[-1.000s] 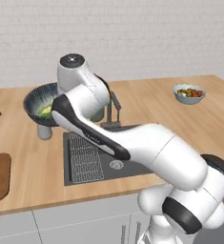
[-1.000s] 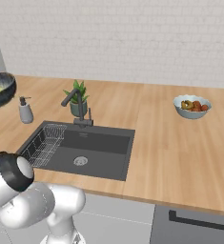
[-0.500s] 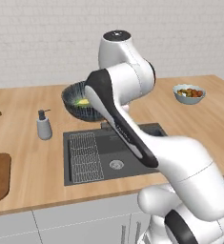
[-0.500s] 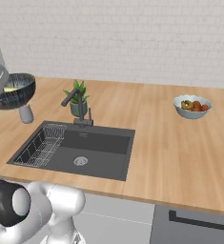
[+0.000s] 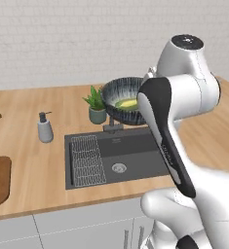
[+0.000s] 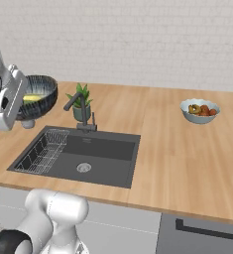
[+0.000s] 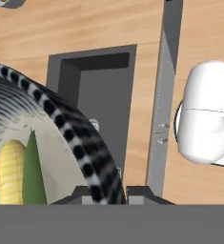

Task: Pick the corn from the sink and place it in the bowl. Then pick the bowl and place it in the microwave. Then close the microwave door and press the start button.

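Hanging in the air above the back edge of the sink (image 5: pixel 117 159), the bowl (image 5: pixel 121 98) is carried by its rim. In the hand view the gripper (image 7: pixel 114 194) sits at 6 o'clock with the dark streaked rim (image 7: pixel 80 143) running down between its two fingers (image 7: pixel 144 194), which stand close together and clamp that rim.

The corn (image 7: pixel 10 170) lies inside the bowl, at about 9 o'clock from the gripper in the hand view: yellow kernels, green husk (image 7: pixel 32 171) beside it. From the left base view it shows as a yellow patch (image 5: pixel 127 103) on the pale inner floor. Bowl outside dark blue-grey with light streaks; tipped slightly toward the camera there.

In the right base view the bowl (image 6: pixel 36 96) hangs at the far left, beside the white hand.

Around: small potted plant (image 5: pixel 96 103) at 9 o'clock of the bowl, just beside it; black faucet (image 6: pixel 76 110) below the plant. Soap dispenser (image 5: pixel 45 127) further left on the counter (image 5: pixel 33 160). A pale bowl of red and orange pieces (image 6: pixel 200 110) sits well apart to the right. The big white upper arm (image 5: pixel 184 97) covers the bowl's right side in the left base view.
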